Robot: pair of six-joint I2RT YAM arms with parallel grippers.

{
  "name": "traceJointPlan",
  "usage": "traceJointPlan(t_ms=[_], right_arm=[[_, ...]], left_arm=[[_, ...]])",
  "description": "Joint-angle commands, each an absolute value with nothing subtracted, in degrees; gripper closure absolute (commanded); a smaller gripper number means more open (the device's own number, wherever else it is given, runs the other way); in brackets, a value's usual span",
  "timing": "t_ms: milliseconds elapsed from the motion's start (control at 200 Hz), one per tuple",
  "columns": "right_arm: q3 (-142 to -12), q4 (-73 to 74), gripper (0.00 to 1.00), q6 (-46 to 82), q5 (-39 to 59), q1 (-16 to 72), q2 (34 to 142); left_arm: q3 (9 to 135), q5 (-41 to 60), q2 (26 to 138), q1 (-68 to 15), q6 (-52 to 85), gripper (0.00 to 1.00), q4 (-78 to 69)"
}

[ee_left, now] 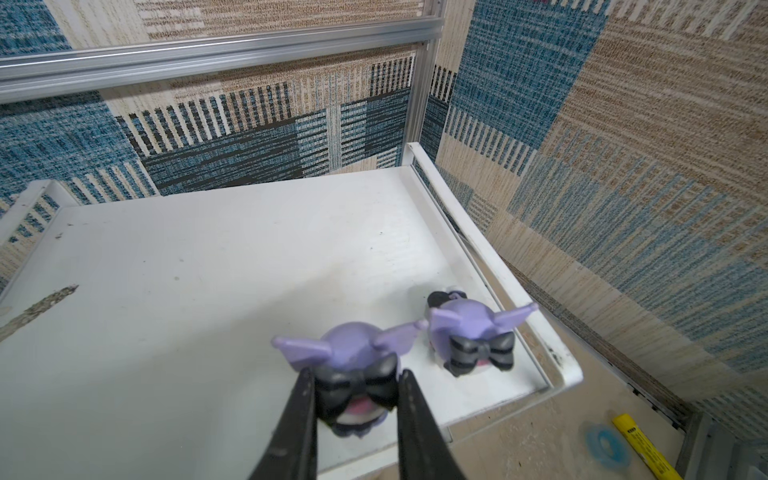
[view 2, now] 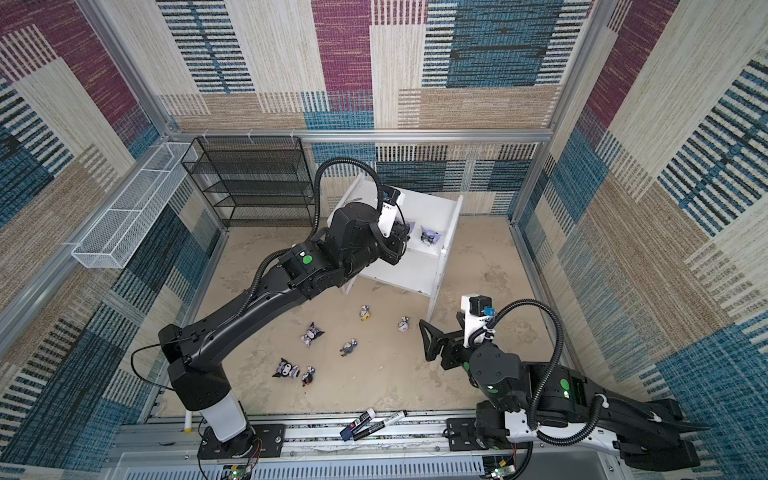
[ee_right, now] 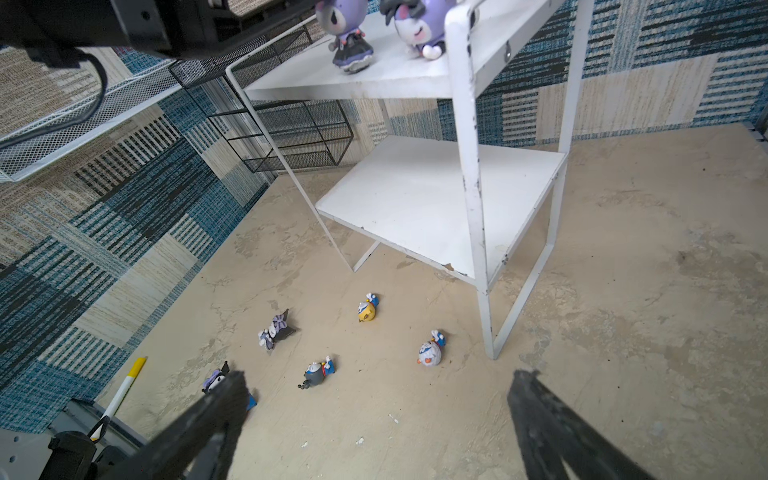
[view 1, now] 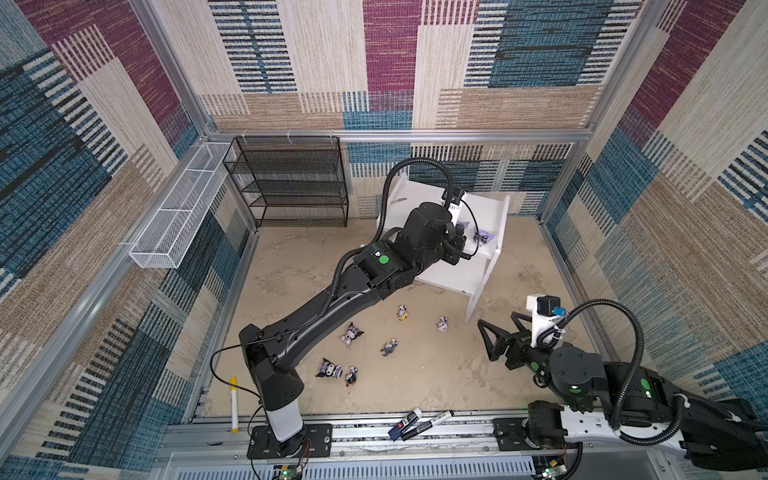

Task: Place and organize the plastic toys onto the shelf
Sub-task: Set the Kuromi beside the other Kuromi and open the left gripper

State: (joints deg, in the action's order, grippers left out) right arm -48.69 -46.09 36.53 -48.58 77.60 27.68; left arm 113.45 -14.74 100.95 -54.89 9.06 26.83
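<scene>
Left hand (ee_left: 357, 384): we see it clenched on a lilac-hooded toy (ee_left: 353, 353), which stands on the top tier of the shelf (ee_left: 208, 249).
Neighbour toy (ee_left: 471, 332): upright just beside it, near the side rail.
Right hand (ee_right: 380, 380): released, jaws wide, above the worktop (ee_right: 623, 332).
Worktop: we count six toys (view 1: 389, 347) lying before the shelf.
</scene>
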Motion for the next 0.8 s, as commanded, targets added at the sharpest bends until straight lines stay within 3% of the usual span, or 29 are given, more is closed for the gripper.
traceJointPlan(t_ms=[0, 621, 791], right_arm=[[-48.6, -44.5, 0.0, 36.4, -48.7, 77.6, 27.7], [-48.4, -44.0, 0.0, 35.7, -48.7, 77.6, 27.6], [-48.1, -43.8, 0.0, 35.7, -48.3, 77.6, 27.7]], left_arm=[[113.3, -15.0, 100.7, -54.9, 9.6, 0.78, 25.5], [113.2, -15.5, 100.6, -54.9, 9.6, 0.55, 25.3], [113.3, -15.6, 100.4, -55.0, 9.6, 0.43, 25.5]])
